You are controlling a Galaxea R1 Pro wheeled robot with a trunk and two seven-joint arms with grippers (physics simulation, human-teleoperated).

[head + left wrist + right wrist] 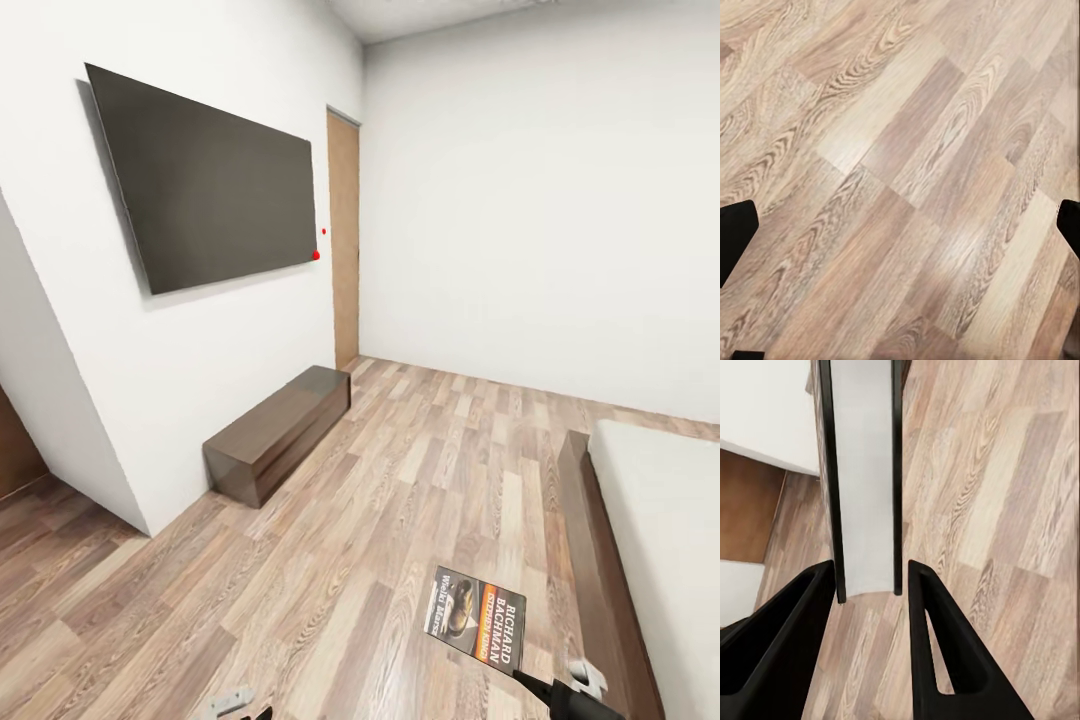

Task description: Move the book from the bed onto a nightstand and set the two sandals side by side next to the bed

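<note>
Book (pixel 479 614) cover reads "Richard Bachman". Right fingers (pixel 870 585) pinch its edge above the floor (pixel 330 560), beside the bed (pixel 660 520). Left fingers (pixel 736 232) spread wide, empty.

Open floor (pixel 400 500) across frame center gives you free passage. Obstacles: bed (pixel 640 540) along right edge, low cabinet (pixel 280 430) against wall at left-center.

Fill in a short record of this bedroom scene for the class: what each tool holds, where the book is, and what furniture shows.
Right tool: shut on the book, gripping it by one edge
Book position: held in the air above the wood floor, beside the bed
Left tool: open, nothing between its fingers, over bare floor
Wall: dark screen above a long low cabinet
Far corner: wooden door
</note>
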